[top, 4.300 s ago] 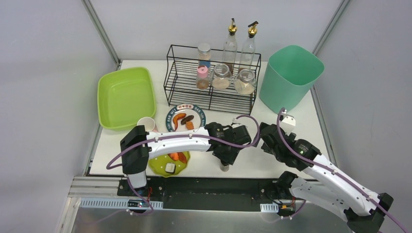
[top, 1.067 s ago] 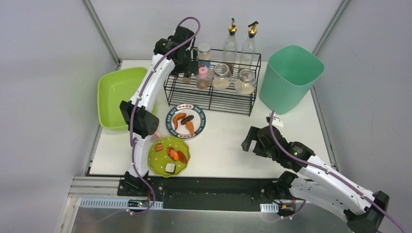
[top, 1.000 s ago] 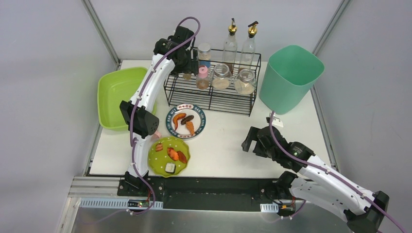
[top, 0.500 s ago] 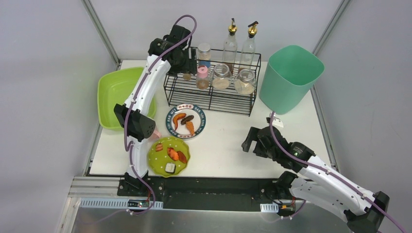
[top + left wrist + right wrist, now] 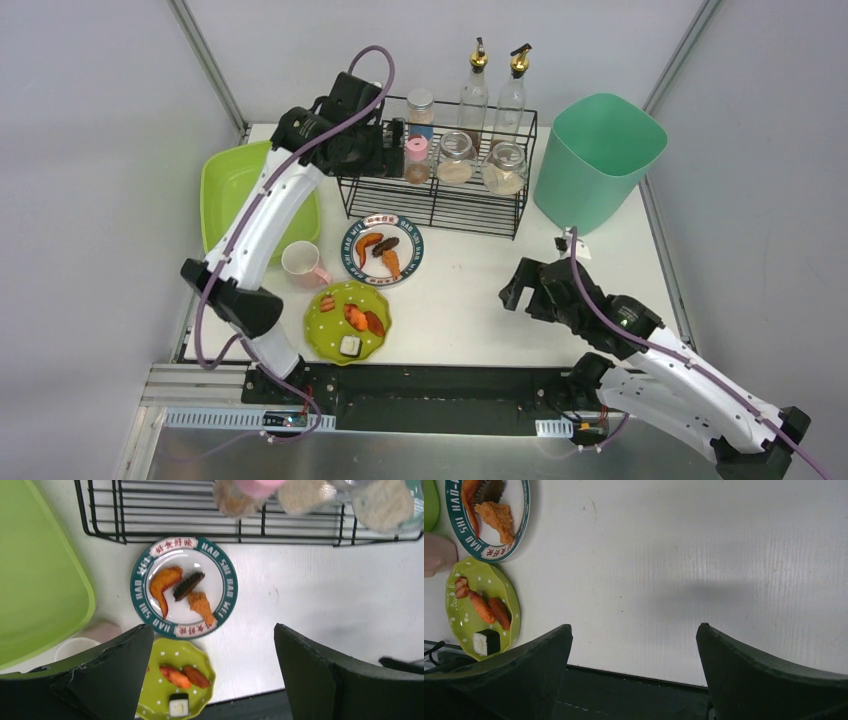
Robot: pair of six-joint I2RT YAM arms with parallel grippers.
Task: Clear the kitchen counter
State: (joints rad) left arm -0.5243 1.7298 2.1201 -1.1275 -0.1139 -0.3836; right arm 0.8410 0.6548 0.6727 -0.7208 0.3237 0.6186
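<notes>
From above: the kitchen counter fills the middle of the view, white, with its dark rail at the near edge. The left gripper is up at the back by the left end of the wire rack, beside the jars. From here you cannot tell how its jaws stand. Two oil bottles stand in the back of the rack, the mint bin is at the far right and the lime tub at the far left. The round plate, the green plate and the cup sit close together in front of the tub. The right gripper hangs over bare counter, right of the plates.

Left wrist view: the left gripper is spread wide and released, with nothing between its fingers. Below it are the counter, the round plate with three pieces of food, the green plate just beside it and the rack's base. The jars at the top edge are blurred.

Right wrist view: the right gripper is also spread wide and empty. Bare counter lies under it, and both plates and the cup are off at the left edge.
</notes>
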